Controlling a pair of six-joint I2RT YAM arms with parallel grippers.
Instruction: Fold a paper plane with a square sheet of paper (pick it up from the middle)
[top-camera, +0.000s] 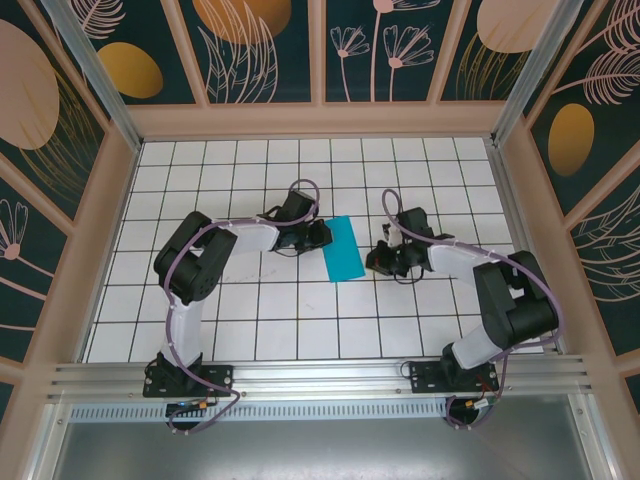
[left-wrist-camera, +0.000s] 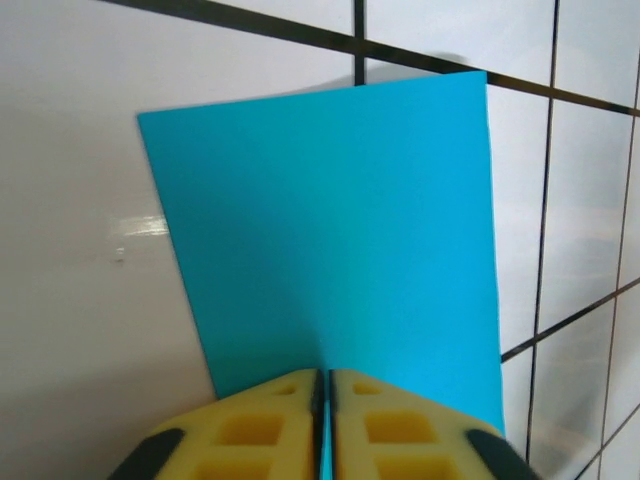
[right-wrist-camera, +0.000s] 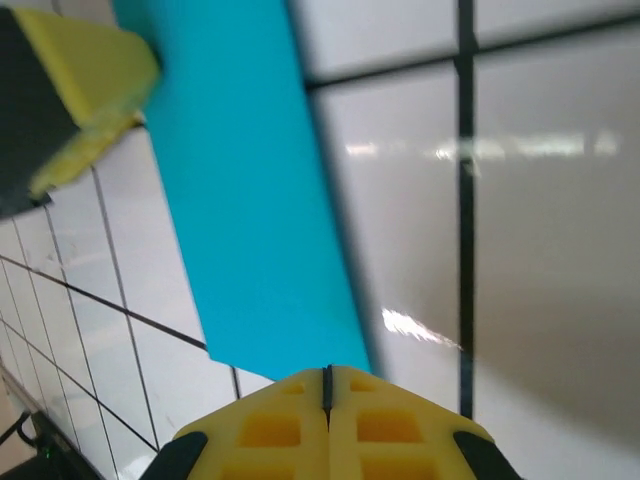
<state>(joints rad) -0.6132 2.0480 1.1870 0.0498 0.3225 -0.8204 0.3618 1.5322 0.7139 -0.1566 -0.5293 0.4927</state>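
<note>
Left of centre on the tiled table (top-camera: 250, 300), the left gripper (left-wrist-camera: 322, 392) has its pads pinched almost together on the near edge of the square sheet of paper (left-wrist-camera: 330, 240) (a cyan sliver shows in the seam), which lies mid-table between the arms, seemingly folded in half. Rightward, the right gripper (right-wrist-camera: 327, 388) is closed on nothing just beside the paper's other edge. Should either drag it, the sheet could slide or spring open, spoiling the crease.

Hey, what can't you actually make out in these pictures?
Left wrist: the blue sheet of paper's near edge, hidden behind the left gripper's fingers.
Right wrist: the sheet's far end, cut off by the top edge; its right side blurred.
Top view: any creases, too small.
</note>
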